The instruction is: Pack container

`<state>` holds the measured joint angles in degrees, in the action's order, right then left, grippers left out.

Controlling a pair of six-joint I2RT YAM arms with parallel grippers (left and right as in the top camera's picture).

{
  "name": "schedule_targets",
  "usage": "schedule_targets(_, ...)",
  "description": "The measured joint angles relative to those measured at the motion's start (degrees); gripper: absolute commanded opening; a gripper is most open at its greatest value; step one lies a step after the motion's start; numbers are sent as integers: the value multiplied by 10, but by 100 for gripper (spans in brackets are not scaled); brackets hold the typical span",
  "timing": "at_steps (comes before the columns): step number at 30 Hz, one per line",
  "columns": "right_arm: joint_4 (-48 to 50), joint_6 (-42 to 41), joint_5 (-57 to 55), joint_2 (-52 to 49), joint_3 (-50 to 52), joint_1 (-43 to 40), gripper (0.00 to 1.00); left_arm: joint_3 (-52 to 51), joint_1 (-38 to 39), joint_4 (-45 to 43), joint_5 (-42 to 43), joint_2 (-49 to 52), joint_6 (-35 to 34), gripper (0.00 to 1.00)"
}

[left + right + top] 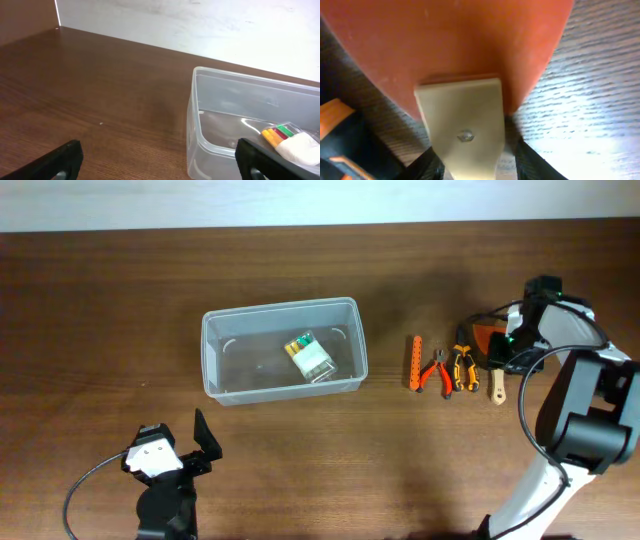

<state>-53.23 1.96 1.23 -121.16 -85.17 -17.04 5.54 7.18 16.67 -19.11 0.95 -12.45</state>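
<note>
1. Container (280, 350) sits mid-table, with a small clear box (308, 356) of coloured bits inside.
2. Left gripper (165, 167) hangs near-left of it, fingers spread wide, holding nothing.
3. Right gripper (475, 167) straddles the beige handle (465, 125) of an orange-bladed scraper (445, 40) at the right; whether it pinches cannot be told.

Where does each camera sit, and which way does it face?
Overhead: above the table, facing straight down on the container, hand tools and both arms.
Left wrist: low, facing across the table to the container; left gripper open along the bottom.
Right wrist: close above the scraper, facing down; right gripper straddles its handle.
Shared: overhead and left wrist both show the container and its small box.
</note>
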Motion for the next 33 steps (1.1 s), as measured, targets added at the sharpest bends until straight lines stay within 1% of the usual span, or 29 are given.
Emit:
schedule_targets(5, -47, -4, 21, -15, -35, 0, 44, 0, 0, 0, 0, 0, 0, 99)
schedule_targets(9, -84, -5, 47, -17, -86, 5, 44, 0, 0, 0, 0, 0, 0, 99)
schedule_targets(15, -131, -7, 75, 3, -189, 51, 41, 0, 0, 0, 0, 0, 0, 99)
schedule_targets(17, -139, -9, 77, 24, -216, 84, 49, 0, 0, 0, 0, 0, 0, 99)
schedule_targets(18, -140, -10, 75, 34, -226, 100, 51, 0, 0, 0, 0, 0, 0, 99)
schedule_targets(20, -140, -12, 60, 58, -243, 135, 51, 0, 0, 0, 0, 0, 0, 99)
schedule_targets(23, -141, -24, 25, 82, -251, 168, 61, 0, 0, 0, 0, 0, 0, 99)
schedule_targets(25, -141, -34, 12, 84, -250, 165, 68, 0, 0, 0, 0, 0, 0, 99)
schedule_targets(26, -138, -37, 7, 83, -246, 158, 69, 0, 0, 0, 0, 0, 0, 99)
schedule_targets(29, -127, -46, -5, 83, -211, 125, 73, 0, 0, 0, 0, 0, 0, 99)
schedule_targets(33, -94, -51, -8, 72, -141, 75, 77, 0, 0, 0, 0, 0, 0, 99)
